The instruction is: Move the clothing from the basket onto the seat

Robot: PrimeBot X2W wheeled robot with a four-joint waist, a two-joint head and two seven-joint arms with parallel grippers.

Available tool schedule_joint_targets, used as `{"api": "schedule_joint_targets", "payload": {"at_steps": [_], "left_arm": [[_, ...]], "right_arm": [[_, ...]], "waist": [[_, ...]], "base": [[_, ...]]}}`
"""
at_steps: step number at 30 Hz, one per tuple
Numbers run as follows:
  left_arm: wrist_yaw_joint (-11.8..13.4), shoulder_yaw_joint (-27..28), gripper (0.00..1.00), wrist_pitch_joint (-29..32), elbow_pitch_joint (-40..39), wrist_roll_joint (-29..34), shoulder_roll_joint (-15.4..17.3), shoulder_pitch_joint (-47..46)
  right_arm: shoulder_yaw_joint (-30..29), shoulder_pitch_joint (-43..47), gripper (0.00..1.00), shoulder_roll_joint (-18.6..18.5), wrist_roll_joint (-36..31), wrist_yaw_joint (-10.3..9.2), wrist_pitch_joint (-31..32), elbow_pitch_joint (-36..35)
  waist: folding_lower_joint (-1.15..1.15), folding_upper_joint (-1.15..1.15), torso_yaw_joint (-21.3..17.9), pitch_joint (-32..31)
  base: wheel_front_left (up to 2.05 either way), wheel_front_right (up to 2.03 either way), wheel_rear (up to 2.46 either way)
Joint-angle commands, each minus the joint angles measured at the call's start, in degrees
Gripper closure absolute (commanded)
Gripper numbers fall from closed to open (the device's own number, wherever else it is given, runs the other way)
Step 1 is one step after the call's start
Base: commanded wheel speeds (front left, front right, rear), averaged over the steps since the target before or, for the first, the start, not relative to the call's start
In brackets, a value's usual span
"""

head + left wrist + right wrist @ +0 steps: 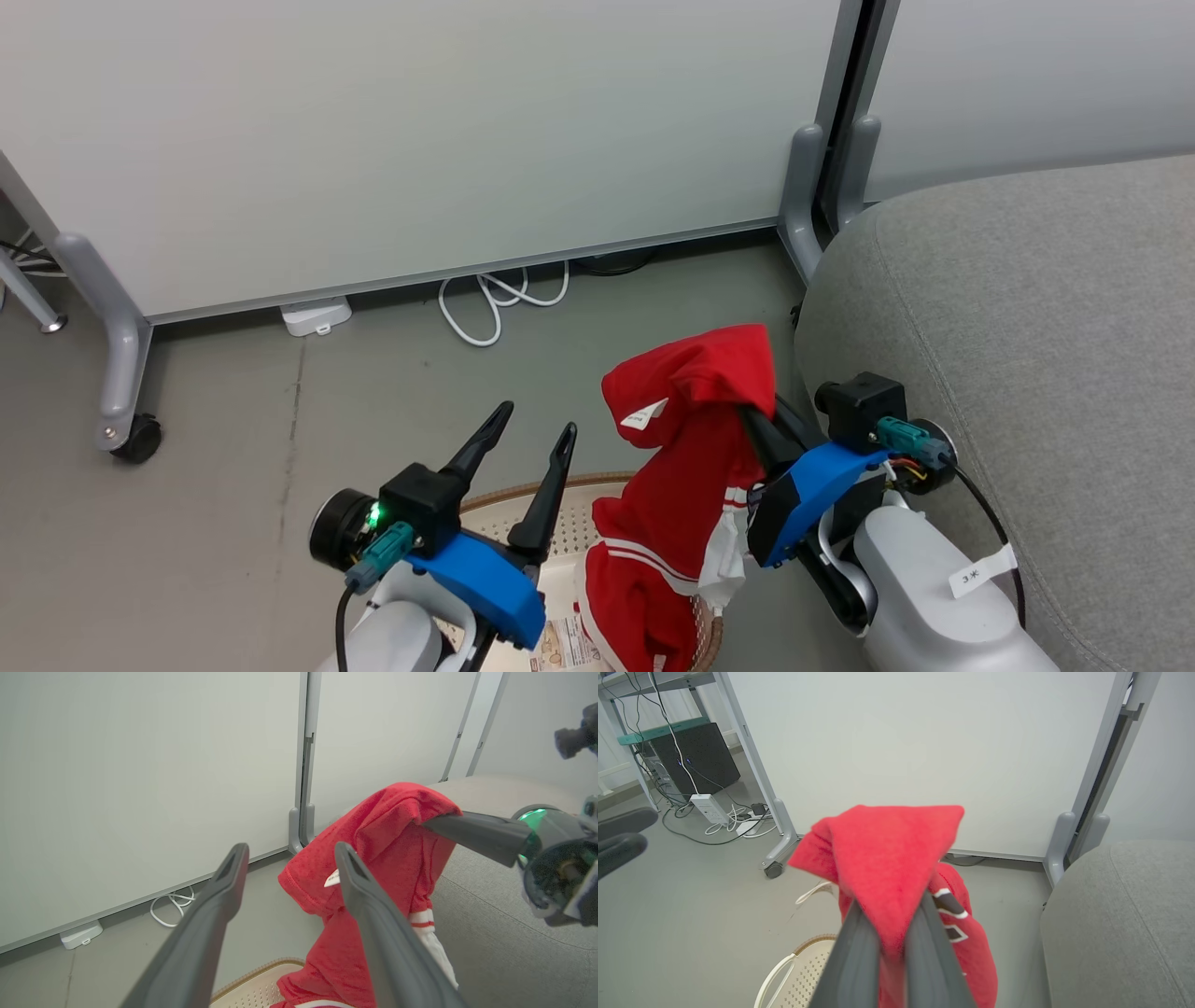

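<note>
A piece of red clothing [691, 439] with white trim hangs from my right gripper [752, 418], which is shut on its top fold. The lower end trails into the cream perforated basket [574, 532] at the bottom of the head view. In the right wrist view the two fingers pinch the red clothing [887, 854] above the basket [803, 970]. The grey seat [1027, 327] is just to the right of the raised garment. My left gripper [537, 422] is open and holds nothing, over the basket's left side and left of the clothing [387, 826].
A white partition panel [420, 131] on wheeled grey legs [126, 373] stands across the back. A white cable [495, 303] and a small white box [316, 315] lie on the floor below it. A black computer case [698, 756] and cables sit far left in the right wrist view.
</note>
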Motion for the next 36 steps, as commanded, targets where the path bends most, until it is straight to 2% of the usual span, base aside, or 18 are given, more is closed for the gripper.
{"api": "schedule_joint_targets", "payload": {"at_steps": [1, 10, 18, 25, 36], "left_arm": [[-0.2, 0.7, 0.0, -0.3, -0.3, 0.5, -0.1, 0.8], [-3.3, 8.2, 0.0, -0.3, -0.3, 6.3, -2.1, 6.0], [-5.2, 11.4, 0.0, -0.3, 0.2, 9.5, -4.4, 6.9], [-6.0, 12.8, 0.0, -0.3, 0.8, 10.7, -5.4, 6.6], [-6.5, 13.4, 0.0, -0.3, 1.7, 11.8, -5.9, 5.7]], "right_arm": [[-0.1, 0.5, 1.0, -0.1, -0.4, 0.03, -0.3, -0.5], [-0.5, 1.3, 1.0, -0.1, -0.6, 0.02, -0.3, -0.8], [-0.6, 1.2, 1.0, -0.2, 0.3, 0.03, -0.3, -1.3], [-0.9, 0.8, 1.0, -0.2, 0.2, 0.02, -0.3, -1.8], [-1.3, 0.6, 1.0, -0.1, 0.2, 0.03, -0.3, -2.5]], "waist": [[0.0, 0.0, 0.0, -0.1], [0.0, 0.0, -0.1, -0.6], [0.0, 0.0, -1.8, -0.5], [0.0, 0.0, -6.2, 0.0], [0.0, 0.0, -15.3, 1.2]], "base": [[0.0, 0.0, 0.0], [0.0, 0.0, 0.0], [0.0, 0.0, 0.0], [0.0, 0.0, 0.0], [0.0, 0.0, 0.0]]}}
